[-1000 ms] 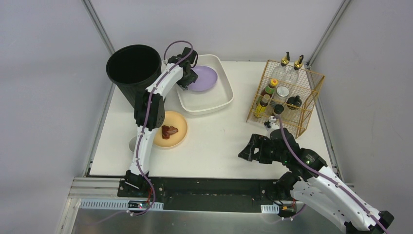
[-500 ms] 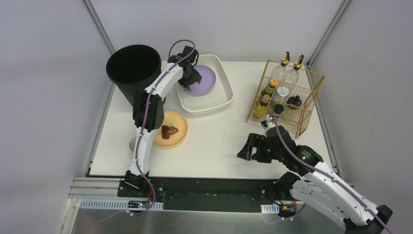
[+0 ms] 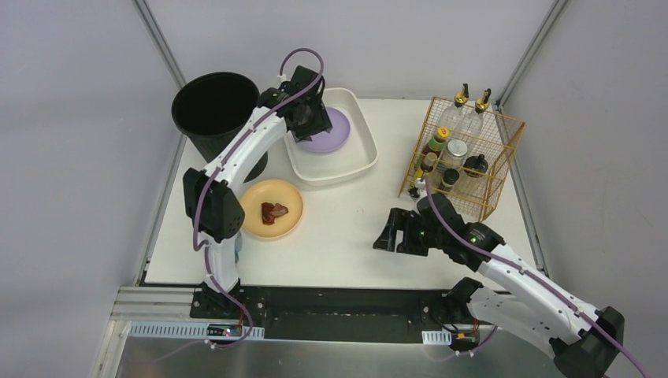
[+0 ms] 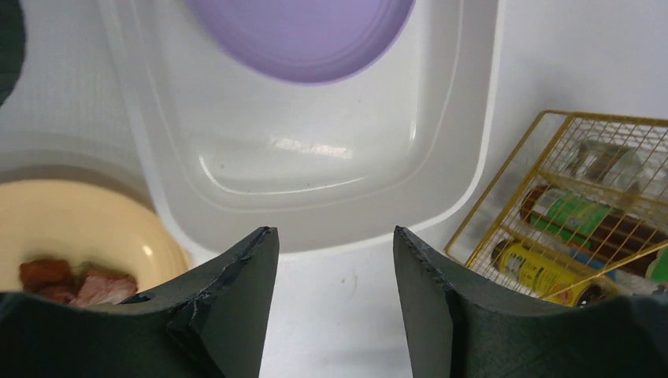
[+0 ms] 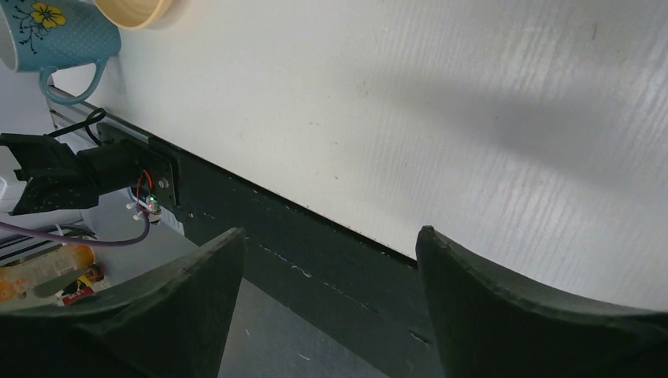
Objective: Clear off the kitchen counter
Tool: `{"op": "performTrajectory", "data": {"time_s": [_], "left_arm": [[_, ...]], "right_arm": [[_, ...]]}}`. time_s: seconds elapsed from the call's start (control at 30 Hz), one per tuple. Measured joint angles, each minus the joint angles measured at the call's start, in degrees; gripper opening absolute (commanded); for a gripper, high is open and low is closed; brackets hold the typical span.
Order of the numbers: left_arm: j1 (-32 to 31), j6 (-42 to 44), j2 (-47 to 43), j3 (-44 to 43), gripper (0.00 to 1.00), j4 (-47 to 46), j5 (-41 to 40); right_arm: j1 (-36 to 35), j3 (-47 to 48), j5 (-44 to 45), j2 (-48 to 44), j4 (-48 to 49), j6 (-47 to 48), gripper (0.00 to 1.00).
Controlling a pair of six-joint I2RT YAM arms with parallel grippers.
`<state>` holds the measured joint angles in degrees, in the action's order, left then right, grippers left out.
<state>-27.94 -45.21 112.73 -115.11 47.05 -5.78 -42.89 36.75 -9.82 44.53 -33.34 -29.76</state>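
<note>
The white tabletop (image 3: 346, 220) fills the middle of the top view, with a black rail (image 3: 339, 303) along its front edge. At its back left stands a black bin (image 3: 217, 106), and just beside that a white basin (image 3: 358, 157) with a purple plate (image 3: 339, 130) lying in it. A yellow plate (image 3: 256, 206) sits on the left side and carries a few brown pieces of food (image 3: 274, 210). On the right stands a gold wire rack (image 3: 465, 157) holding bottles (image 3: 438, 142).

The left gripper (image 4: 335, 240) hangs over the basin near the purple plate. Its fingers are spread apart with nothing between them.

The right gripper (image 5: 331, 236) is over the front part of the tabletop, in front of the rack, and points left. Its fingers are also spread wide and hold nothing. It does not touch the surface. Its wrist camera shows a blue mug (image 5: 55, 39) with a yellow flower just beside the yellow plate, near the tabletop's front edge.
</note>
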Motion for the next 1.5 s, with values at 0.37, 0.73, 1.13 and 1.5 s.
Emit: {"op": "performTrajectory", "data": {"time_s": [0.37,0.73,1.13,1.5], "left_arm": [[-1.7,4.4,-21.1,20.2,0.57,3.7,-5.4],[-1.7,5.7,-36.7,33.6,0.60,6.4,-6.4],[-1.8,8.6,-47.3,40.0,0.72,7.1,-6.4],[-1.7,10.9,-52.4,42.8,0.75,9.1,-5.6]], "right_arm": [[-0.7,1.1,-1.7,8.9,8.2,-1.3,0.80],[-6.4,7.4,0.2,24.7,19.9,-6.7,0.74],[-13.2,18.9,4.1,50.0,33.6,-13.5,0.68],[-15.6,27.5,6.8,63.6,39.8,-16.9,0.60]]}}
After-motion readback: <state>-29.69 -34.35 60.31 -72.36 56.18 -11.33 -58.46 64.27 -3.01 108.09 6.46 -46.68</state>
